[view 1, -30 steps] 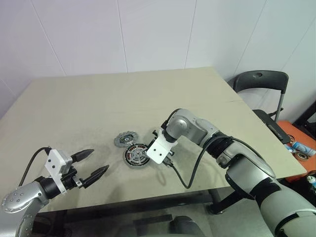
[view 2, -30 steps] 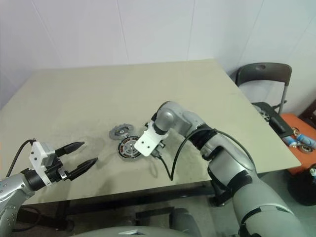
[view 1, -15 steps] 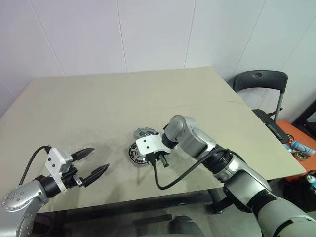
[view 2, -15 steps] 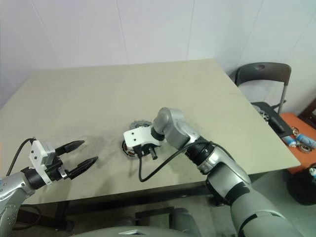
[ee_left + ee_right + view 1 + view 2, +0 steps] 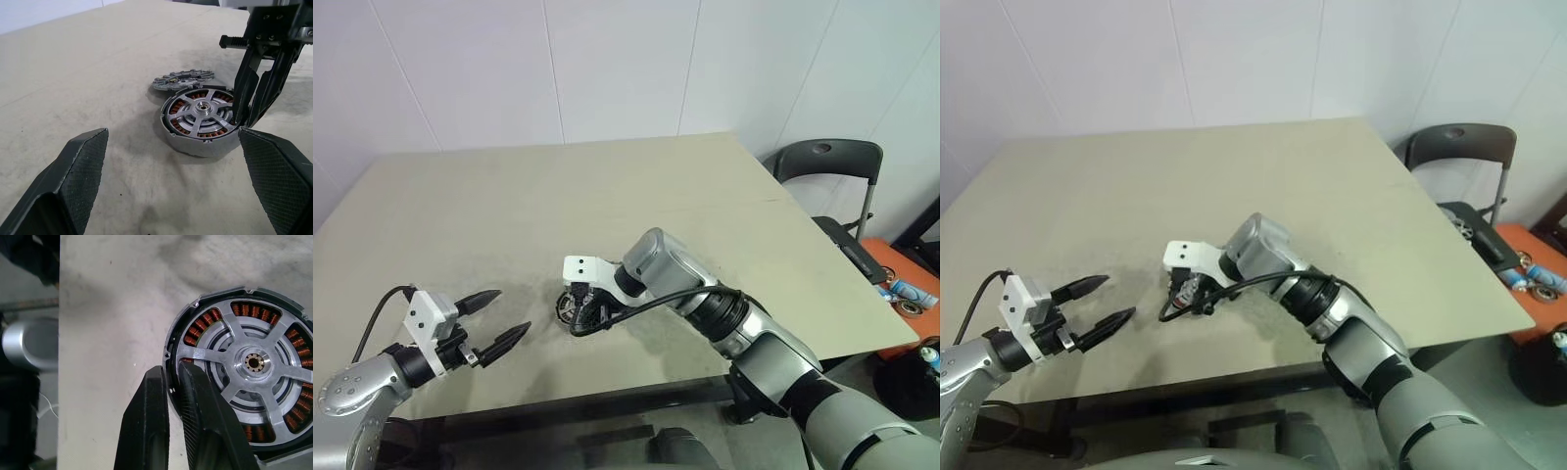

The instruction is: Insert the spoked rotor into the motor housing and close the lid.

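Silver housing (image 5: 201, 131) sits on the beige table (image 5: 607, 186) with the spoked rotor (image 5: 249, 377) in it; the grey lid (image 5: 183, 79) lies just behind. The right gripper (image 5: 172, 396), fingers nearly together, pinches the housing's rim. The left gripper (image 5: 501, 318) hovers well apart, 2 fingers spread.

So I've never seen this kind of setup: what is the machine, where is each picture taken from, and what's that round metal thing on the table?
It is a two-armed humanoid robot. Two pictures look down from its head; the other two come from cameras on its wrists. On the table sits the motor housing, with the spoked rotor lying inside over copper windings. The ribbed lid lies just behind it. The right gripper pinches the housing's rim, one finger on each side of the wall. The left gripper waits open, apart from the parts.
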### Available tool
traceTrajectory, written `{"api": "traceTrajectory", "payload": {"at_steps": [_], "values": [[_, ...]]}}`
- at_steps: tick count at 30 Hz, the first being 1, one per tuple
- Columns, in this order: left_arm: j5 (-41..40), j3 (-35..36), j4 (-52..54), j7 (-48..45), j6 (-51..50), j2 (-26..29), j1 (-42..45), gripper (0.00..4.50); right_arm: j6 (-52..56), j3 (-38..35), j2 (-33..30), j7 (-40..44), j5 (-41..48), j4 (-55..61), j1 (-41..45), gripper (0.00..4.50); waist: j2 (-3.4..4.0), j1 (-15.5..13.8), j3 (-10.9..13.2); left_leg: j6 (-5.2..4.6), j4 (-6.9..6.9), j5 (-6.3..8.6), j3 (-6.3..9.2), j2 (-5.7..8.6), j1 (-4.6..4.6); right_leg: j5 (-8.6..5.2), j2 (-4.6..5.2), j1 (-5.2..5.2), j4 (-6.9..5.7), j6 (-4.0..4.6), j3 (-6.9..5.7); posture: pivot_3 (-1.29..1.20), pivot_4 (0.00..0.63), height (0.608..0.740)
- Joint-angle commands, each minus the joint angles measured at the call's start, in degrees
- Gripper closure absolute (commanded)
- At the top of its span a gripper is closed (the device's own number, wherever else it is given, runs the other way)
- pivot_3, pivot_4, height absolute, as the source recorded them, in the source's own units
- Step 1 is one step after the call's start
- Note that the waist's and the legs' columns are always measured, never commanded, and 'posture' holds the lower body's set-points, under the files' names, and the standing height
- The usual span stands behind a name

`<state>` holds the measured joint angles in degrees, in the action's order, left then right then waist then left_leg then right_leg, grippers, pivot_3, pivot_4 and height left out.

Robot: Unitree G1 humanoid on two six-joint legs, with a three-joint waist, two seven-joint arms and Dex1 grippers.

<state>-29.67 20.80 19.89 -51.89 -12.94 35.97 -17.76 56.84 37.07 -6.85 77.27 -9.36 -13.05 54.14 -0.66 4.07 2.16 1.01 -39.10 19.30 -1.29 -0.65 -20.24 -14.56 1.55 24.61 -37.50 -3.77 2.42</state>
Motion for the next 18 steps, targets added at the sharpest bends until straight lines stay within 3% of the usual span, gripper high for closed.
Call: {"api": "traceTrajectory", "payload": {"at_steps": [1, 7, 12, 18], "values": [[-0.05, -0.2, 1.13, 0.13, 0.66, 0.16, 0.25, 0.0, 3.84, -3.08, 0.18, -1.1, 4.6, 2.74, 1.81, 3.49, 0.0, -0.05, 0.0, 0.0, 0.0, 0.0, 0.0, 0.0, -0.01, 0.0, 0.0, 0.0, 0.0, 0.0, 0.0, 0.0, 0.0, 0.74], [0.15, -0.92, 1.09, 0.0, 0.78, 0.09, 0.38, 0.0, 13.71, -10.35, -1.45, -5.35, 12.06, 3.82, 3.26, 1.5, -0.02, -0.13, -0.01, 0.0, -0.01, 0.0, 0.0, 0.03, -0.04, 0.0, 0.05, 0.0, 0.02, -0.01, 0.0, 0.0, 0.0, 0.74], [0.21, -1.3, 0.42, -0.4, 1.0, 0.25, 0.64, 0.0, 23.59, -22.99, -3.07, -11.78, 17.84, 0.06, 3.54, 0.02, -0.02, -0.13, -0.01, 0.0, 0.0, 0.0, 0.02, 0.03, -0.06, 0.0, 0.06, 0.0, 0.05, -0.01, -0.01, 0.0, 0.0, 0.74], [0.15, -1.3, -0.45, -1.17, 1.02, 0.66, 1.01, 0.0, 29.88, -34.16, -5.58, -20.97, 21.2, -3.0, 1.13, 0.02, -0.01, -0.06, -0.01, -0.01, 0.01, 0.01, 0.02, 0.05, -0.09, 0.0, 0.09, 0.01, 0.1, 0.0, -0.01, 0.0, 0.0, 0.74]]}}
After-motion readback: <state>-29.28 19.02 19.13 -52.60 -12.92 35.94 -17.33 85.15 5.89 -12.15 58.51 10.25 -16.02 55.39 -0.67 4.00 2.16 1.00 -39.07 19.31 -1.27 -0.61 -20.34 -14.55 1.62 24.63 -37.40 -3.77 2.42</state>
